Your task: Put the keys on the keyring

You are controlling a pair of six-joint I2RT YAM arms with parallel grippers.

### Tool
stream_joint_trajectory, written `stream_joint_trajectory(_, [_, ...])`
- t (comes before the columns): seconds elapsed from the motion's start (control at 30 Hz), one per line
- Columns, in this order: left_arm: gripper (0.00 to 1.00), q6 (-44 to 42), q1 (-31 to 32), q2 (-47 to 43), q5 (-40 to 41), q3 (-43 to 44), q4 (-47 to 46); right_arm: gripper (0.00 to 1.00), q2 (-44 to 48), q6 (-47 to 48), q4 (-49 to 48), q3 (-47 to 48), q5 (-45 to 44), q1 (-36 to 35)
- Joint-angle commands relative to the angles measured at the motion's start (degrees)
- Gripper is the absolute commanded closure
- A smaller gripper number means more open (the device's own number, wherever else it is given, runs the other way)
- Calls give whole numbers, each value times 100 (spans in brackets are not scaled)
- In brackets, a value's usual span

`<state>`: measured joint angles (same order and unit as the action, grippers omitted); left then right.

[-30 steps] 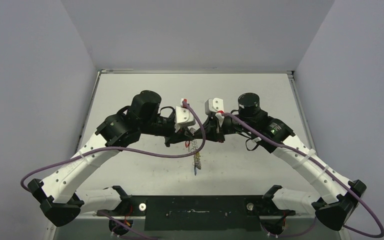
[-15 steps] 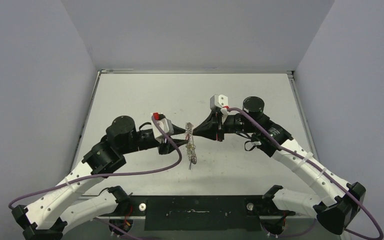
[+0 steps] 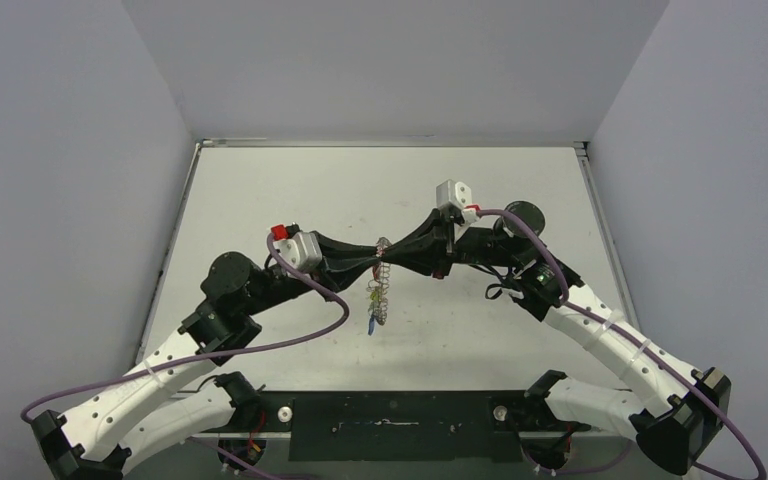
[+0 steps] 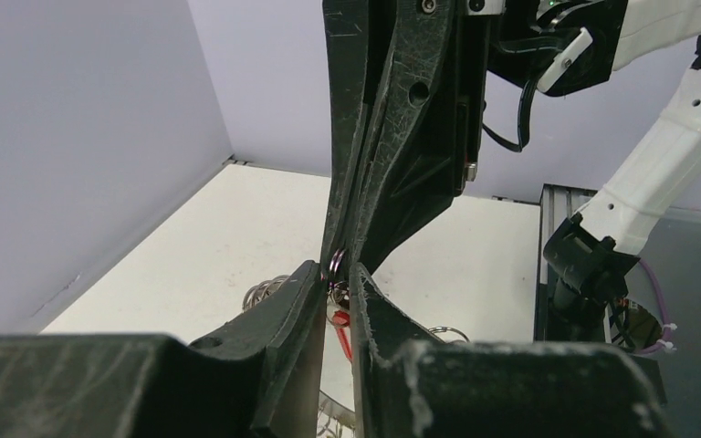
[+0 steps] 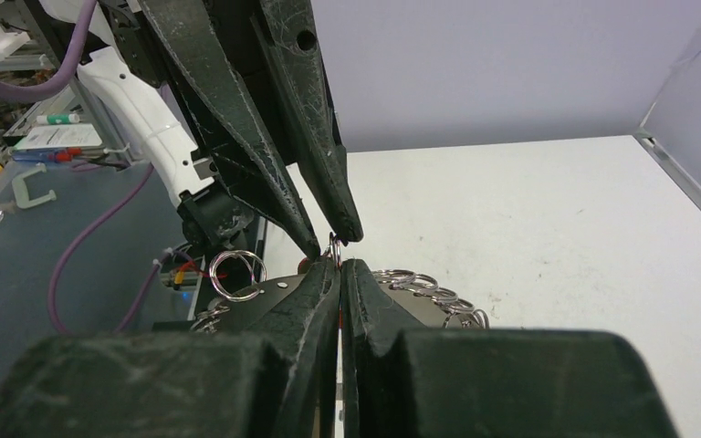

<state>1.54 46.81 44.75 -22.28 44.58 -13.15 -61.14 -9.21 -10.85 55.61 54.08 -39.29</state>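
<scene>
— Holding what?
— Right gripper (image 5: pixel 340 265) clamped on the keyring (image 3: pixel 379 300) at its rim; left gripper (image 4: pixel 333 274) a slit apart around one loop (image 5: pixel 333 242), grip unconfirmed. It hangs toward 6 o'clock.
— Progress?
— One blue-tagged key (image 3: pixel 371 326) dangles at its 6 o'clock end, judged attached; red-tagged key (image 4: pixel 340 330) at the tips, seemingly pending.
</scene>
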Motion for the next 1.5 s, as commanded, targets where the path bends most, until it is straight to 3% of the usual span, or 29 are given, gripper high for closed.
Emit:
stream_joint_trajectory(0.0, [86,189,17,-31,-22,-64,-608,100,191,-142,-821,81,153,18])
stream_joint_trajectory(0.3, [81,124,14,-52,-22,-158,-289,100,173,-208,-860,102,190,18])
stream_joint_trajectory(0.63, [81,137,21,119,-8,-30,-238,100,151,-278,-914,98,326,9])
stream_joint_trajectory(0.73, [84,160,19,242,-130,122,-220,100,163,-278,-910,98,335,9])
stream_joint_trajectory(0.9, [100,180,18,343,-258,243,-173,100,164,-266,-887,90,364,9])
stream_joint_trajectory(1.2, [100,5,-12,217,35,529,760,100,182,73,-348,191,322,11])
stream_joint_trajectory(1.33, [100,-331,-9,262,190,912,1699,86,186,595,384,401,313,13])
stream_joint_trajectory(1.47, [100,-795,-11,459,100,1472,2647,62,166,1244,1151,694,281,18])
